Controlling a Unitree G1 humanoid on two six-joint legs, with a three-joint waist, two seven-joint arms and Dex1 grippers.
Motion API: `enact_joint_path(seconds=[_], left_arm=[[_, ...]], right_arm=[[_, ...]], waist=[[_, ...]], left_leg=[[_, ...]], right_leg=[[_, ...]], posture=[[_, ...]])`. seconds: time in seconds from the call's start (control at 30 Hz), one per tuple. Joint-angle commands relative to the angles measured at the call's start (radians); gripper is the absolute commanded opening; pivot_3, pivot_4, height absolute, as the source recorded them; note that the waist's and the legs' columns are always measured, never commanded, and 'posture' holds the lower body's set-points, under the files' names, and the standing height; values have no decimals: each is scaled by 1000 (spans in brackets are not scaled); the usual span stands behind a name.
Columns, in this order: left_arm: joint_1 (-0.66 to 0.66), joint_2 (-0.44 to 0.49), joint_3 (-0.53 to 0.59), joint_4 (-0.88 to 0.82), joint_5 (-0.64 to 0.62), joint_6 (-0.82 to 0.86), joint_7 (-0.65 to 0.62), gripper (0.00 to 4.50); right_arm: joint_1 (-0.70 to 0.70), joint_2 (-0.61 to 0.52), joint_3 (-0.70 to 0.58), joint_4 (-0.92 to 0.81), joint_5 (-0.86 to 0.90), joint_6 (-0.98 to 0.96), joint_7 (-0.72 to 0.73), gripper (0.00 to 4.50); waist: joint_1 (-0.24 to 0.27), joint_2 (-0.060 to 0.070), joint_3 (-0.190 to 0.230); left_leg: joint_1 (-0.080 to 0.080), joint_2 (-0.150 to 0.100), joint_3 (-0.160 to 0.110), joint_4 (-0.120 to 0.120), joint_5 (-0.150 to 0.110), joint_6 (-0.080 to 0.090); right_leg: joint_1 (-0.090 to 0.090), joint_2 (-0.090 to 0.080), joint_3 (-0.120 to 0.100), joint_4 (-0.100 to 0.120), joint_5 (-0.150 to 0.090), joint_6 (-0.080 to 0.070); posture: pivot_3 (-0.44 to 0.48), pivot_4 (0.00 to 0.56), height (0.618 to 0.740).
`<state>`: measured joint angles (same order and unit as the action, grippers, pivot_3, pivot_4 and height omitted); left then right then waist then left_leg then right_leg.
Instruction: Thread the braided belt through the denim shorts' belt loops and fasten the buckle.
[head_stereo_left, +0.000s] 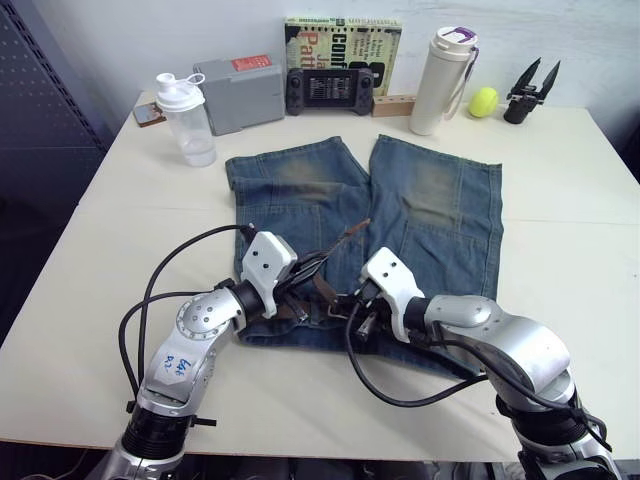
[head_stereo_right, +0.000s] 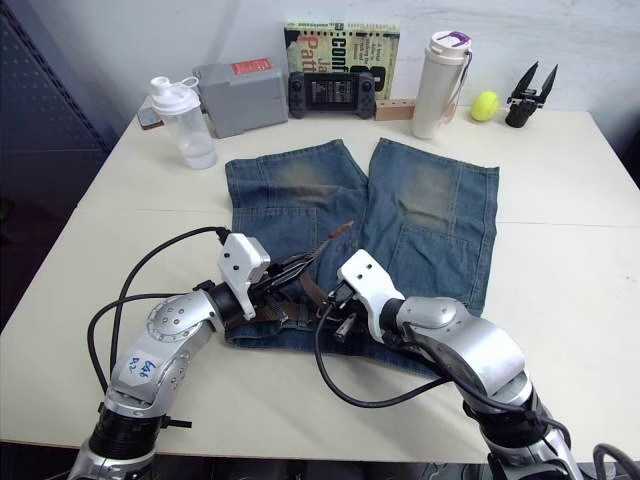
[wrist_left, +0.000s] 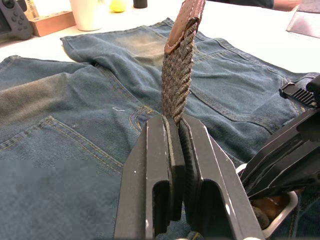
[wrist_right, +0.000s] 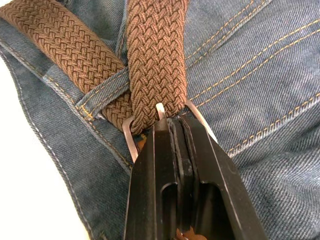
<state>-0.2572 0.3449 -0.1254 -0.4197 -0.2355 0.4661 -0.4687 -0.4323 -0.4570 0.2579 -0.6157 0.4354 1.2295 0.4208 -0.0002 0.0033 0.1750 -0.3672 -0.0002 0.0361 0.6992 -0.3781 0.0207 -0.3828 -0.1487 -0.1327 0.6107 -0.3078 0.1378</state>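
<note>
Looking down over my arms, I see the denim shorts (head_stereo_left: 400, 215) spread flat on the white table (head_stereo_left: 90, 300), waistband toward me, legs pointing away toward the far edge, each leg with a brownish-worn patch. The braided belt (wrist_left: 177, 75) is a dark-brown woven strap with a smooth leather tip. It lies along the near waistband, between my two grippers.

My left gripper (wrist_left: 176, 127) is clamped on the belt's free end; from the pinch the strap rises up and away, its long axis slanting over the shorts toward the far side, tip uppermost. In the head views that tip sticks up over the middle of the shorts.

My right gripper (wrist_right: 175, 125) sits closed at the buckle (wrist_right: 131, 137), fingers pressed together against the silver frame, the prong showing just at their tips. The belt runs through the frame there, and a second run of strap passes under a belt loop (wrist_right: 102, 92) just beside the buckle, angling off along the waistband edge.
</note>
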Motion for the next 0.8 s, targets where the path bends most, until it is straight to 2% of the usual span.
enact_joint_path(seconds=[0.03, 0.33, 0.5, 0.6, 0.8], left_arm=[[-3, -3, -1, -35, 2, -8, 2, 0], [-7, -1, -8, -32, 4, -14, -7, 0], [-12, -3, -6, -30, -2, -10, -10, 0], [-18, 5, -2, -26, -6, -14, -23, 0], [-53, 18, 23, -6, -13, -18, -40, 0]], right_arm=[[-11, 7, 50, 8, -10, -12, -1, 12], [-29, -1, 135, 34, -52, -14, 4, 12], [-100, -64, 283, 94, -63, 62, 63, 12], [-127, -102, 348, 105, -51, 94, 104, 12], [-187, -173, 479, 159, -102, 95, 140, 12]], waist=[[-4, 0, 0], [-5, 0, -1], [-9, 1, -1], [-7, 0, -2], [-2, 0, -9]], left_leg=[[0, 0, 0, 0, 0, 0], [1, 1, 1, 0, 0, 0], [3, 1, 2, 0, 0, 0], [10, 1, 1, -3, 0, 0], [11, 2, 1, -3, 0, -1]], right_leg=[[0, 0, 0, 0, 0, 0], [0, 1, 0, 0, 0, 0], [2, 1, 1, 0, 0, 0], [7, 1, 1, -1, 0, 0], [9, 0, 1, -1, 0, 0]], posture=[[0, 150, 731], [0, 150, 731], [0, 150, 731], [0, 150, 731], [0, 150, 731]])
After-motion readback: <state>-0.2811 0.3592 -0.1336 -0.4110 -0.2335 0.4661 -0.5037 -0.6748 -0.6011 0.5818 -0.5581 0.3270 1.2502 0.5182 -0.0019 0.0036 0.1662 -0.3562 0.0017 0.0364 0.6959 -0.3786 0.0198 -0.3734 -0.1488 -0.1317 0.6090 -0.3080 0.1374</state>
